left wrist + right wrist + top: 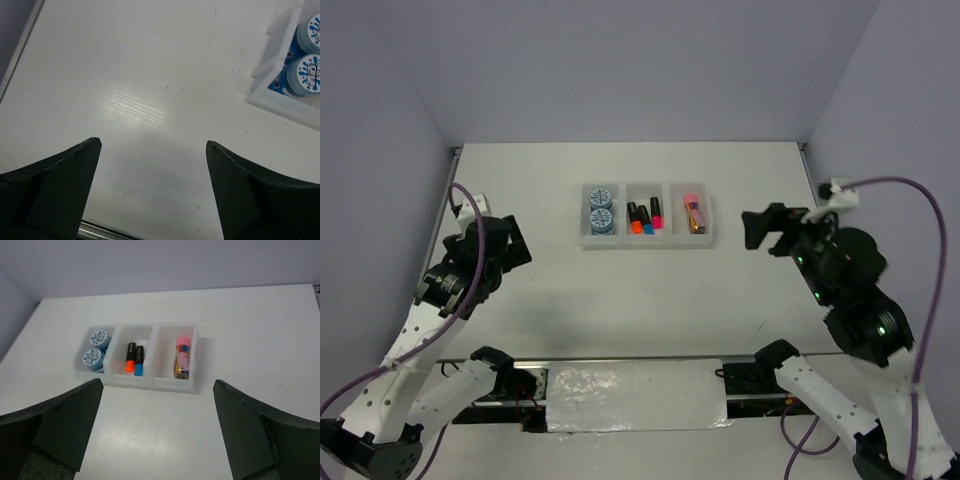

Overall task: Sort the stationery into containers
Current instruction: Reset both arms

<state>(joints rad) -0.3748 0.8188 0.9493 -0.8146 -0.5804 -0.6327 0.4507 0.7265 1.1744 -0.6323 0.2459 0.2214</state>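
The white three-compartment tray point(670, 240) lies at the table's middle back. Its left compartment holds two blue tubs with blue-white lids point(601, 196) point(602, 220). The middle one holds three black markers with orange point(634, 220), blue point(645, 222) and pink point(656, 212) caps. The right one holds the pink-capped bottle. My left gripper point(517, 247) is open and empty, left of the tray. My right gripper point(752, 228) is open and empty, right of the tray. The right wrist view shows the tray point(172, 385), tubs point(93, 358), two markers point(130, 357) and the bottle point(182, 357); the pink marker is hidden there.
The left wrist view shows my open gripper point(154, 142) over bare table, with the tray's left end point(272, 65) and the tubs point(306, 75) at the upper right. A foil-covered strip point(635, 395) lies between the arm bases. Walls enclose the table's left, back and right.
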